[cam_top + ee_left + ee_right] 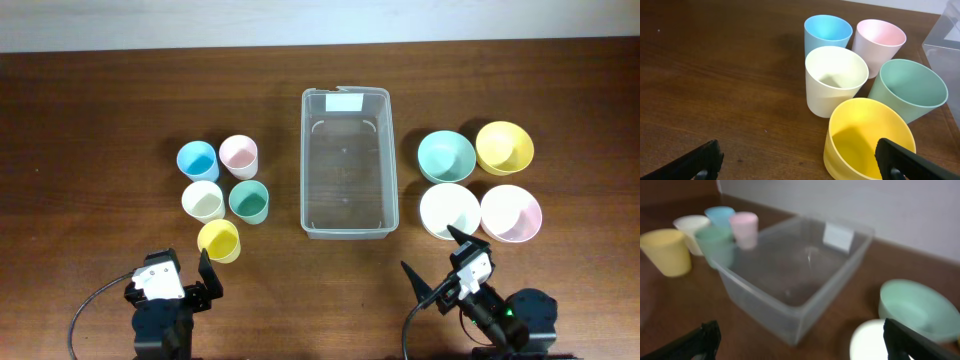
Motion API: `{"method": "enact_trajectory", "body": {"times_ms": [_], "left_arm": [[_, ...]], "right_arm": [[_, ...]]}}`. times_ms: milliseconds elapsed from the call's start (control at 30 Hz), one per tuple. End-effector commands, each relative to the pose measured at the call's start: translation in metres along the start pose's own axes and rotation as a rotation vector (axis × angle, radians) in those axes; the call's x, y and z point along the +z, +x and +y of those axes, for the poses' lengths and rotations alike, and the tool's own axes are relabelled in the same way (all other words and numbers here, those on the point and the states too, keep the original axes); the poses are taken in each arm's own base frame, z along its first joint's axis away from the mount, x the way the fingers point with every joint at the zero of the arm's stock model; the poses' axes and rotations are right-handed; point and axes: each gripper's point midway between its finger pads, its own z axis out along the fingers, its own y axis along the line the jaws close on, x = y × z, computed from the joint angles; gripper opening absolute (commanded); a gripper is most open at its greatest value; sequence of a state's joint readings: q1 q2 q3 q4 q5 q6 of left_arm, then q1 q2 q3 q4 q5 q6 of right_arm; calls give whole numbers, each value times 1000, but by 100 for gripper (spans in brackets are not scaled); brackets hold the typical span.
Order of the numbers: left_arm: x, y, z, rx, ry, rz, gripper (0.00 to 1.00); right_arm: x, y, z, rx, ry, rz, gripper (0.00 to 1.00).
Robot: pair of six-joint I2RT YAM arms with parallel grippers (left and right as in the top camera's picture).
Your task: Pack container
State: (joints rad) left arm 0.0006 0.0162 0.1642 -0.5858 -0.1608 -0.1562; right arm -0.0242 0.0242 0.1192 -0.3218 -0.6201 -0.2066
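Observation:
The clear rectangular container [345, 170] stands empty at mid-table, its white label at the far rim. It also shows in the right wrist view [765, 307] and as a corner in the left wrist view [946, 35]. My left gripper [178, 278] is open and empty at the front left. In its wrist view [800, 162] its right finger is just beside the yellow cup [867, 137]. My right gripper [442, 262] is open and empty at the front right. In its wrist view [800, 340] it faces the container's near corner.
Left of the container stand a blue cup [197, 160], a pink cup [238, 155], a cream cup [203, 200], a green cup [249, 201] and the yellow cup [219, 240]. To the right are green [445, 156], yellow [503, 147], white [449, 211] and pink [510, 212] bowls.

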Motion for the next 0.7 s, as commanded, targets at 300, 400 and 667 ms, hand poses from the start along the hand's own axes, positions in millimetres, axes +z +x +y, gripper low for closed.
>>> {"method": "enact_trajectory", "body": {"times_ms": [300,400,667], "left_arm": [[1,2,-1,14,9,0,99],[1,2,-1,14,9,-1,99],[1,2,-1,14,9,0,99]], "right_arm": [[-20,-67,-53,280,273,-71,99],[-27,-81,-73,332,359,9,99],[-43,-117,-165,518,647,280,99]]}}
